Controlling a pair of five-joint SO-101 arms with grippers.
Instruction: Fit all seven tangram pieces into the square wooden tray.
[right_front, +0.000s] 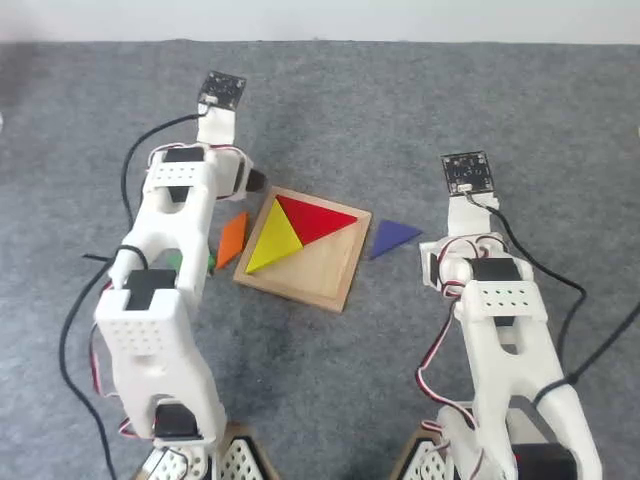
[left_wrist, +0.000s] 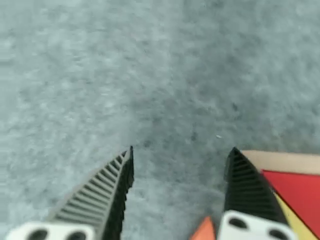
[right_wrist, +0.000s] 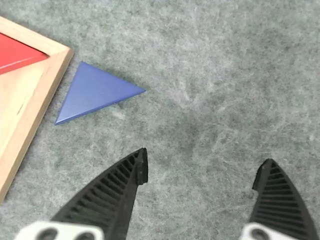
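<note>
Tangram pieces lie partly in and partly around the tray (right_front: 322, 268). The red triangle (right_front: 318, 218) and yellow triangle (right_front: 270, 242) sit inside it, the blue triangle (right_wrist: 95, 92) lies just off its rim toward the right arm, and the orange piece (right_front: 232, 240) and a green piece (right_front: 176, 262) lie on its opposite side, under the left arm. They look thin, stiff and light, so pinching across two edges, low against the grey tabletop (right_front: 450, 100), seems best. The left hand (left_wrist: 182, 148) and right hand (right_wrist: 205, 156) are both spread, holding nothing. The high view reveals the green piece, while the right wrist view reveals the narrow gap between blue triangle and tray.
</note>
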